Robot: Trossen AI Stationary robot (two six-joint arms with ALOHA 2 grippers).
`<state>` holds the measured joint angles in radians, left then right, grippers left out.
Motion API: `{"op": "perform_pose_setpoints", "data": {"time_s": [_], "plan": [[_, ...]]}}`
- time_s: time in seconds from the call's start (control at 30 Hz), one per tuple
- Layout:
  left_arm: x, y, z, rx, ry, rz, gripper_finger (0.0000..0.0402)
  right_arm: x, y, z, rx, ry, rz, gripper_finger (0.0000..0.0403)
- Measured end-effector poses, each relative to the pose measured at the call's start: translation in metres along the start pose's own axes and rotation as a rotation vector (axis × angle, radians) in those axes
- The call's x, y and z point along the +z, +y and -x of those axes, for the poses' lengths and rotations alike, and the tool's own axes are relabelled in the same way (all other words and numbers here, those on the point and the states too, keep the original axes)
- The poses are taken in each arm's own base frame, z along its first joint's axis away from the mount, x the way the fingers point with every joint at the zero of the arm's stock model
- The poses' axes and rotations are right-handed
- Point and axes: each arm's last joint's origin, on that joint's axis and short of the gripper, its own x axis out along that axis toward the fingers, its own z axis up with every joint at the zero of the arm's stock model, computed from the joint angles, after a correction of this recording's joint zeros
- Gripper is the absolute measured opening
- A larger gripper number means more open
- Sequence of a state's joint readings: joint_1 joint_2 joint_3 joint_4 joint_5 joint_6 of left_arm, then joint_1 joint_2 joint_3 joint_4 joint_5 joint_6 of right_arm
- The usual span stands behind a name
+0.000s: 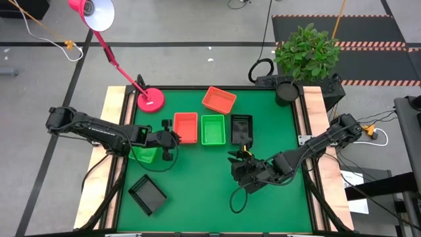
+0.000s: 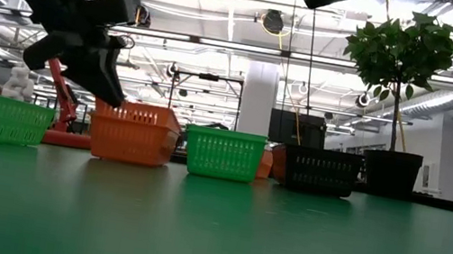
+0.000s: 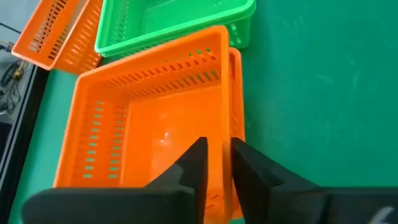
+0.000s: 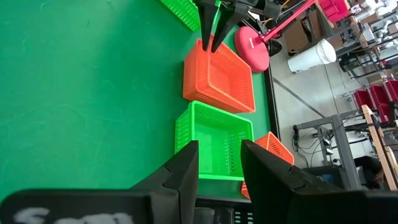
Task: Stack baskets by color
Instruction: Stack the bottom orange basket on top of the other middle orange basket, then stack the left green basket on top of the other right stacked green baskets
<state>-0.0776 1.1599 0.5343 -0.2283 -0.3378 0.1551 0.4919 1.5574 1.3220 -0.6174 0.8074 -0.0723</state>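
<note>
Near the table's middle, the left end effector (image 3: 216, 163) straddles the orange slotted plastic basket's (image 1: 185, 127) near wall, fingers slightly parted; release fully, lift straight clear.

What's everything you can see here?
row orange baskets: two, nested, orange-red, row's left end
tilted orange basket: one, orange-red, behind the row
row green basket: one, green, row's middle
side green basket: one, green, under left arm
row black basket: one, black, row's right end
front black basket: one, black, near-left corner
lamp: one, pink, far-left
plant: one, green, beyond far-right corner
left claw: one, dark, at row orange baskets' wall
right claw: one, dark, open, before row black basket
</note>
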Motion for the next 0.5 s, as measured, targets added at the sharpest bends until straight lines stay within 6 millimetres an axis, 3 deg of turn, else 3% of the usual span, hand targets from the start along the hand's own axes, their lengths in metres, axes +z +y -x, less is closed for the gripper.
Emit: {"op": "perform_pose_setpoints", "data": {"time_s": [0.23, 0.5], "plan": [[0.001, 0.000, 0.001, 0.000, -0.002, 0.034, 0.0123, 0.000, 0.000, 0.000, 0.000, 0.000, 0.000, 0.0116], [0.024, -0.001, 0.016, -0.026, -0.016, 0.051, 0.0153, 0.000, 0.000, 0.000, 0.000, 0.000, 0.000, 0.0116]]}}
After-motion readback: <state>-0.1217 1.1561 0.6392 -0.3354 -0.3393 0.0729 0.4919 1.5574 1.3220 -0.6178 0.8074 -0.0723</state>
